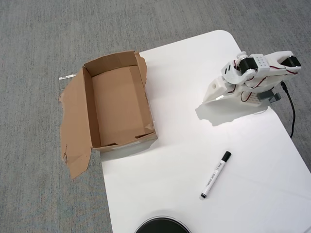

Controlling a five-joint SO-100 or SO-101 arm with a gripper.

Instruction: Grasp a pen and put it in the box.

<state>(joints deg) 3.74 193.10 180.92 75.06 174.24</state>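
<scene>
Overhead view: the pen (215,175) lies flat on the white tabletop (175,184), black cap up and to the right, untouched. The box (86,104) sits well off to its upper left, empty, over the tabletop's edge. My claw (214,94) is folded low at upper right; whether it's apart, I can't tell.

white arm (255,73) folded low at overhead view's upper right, hand (212,95) pointing left, fingers' state unclear
</scene>
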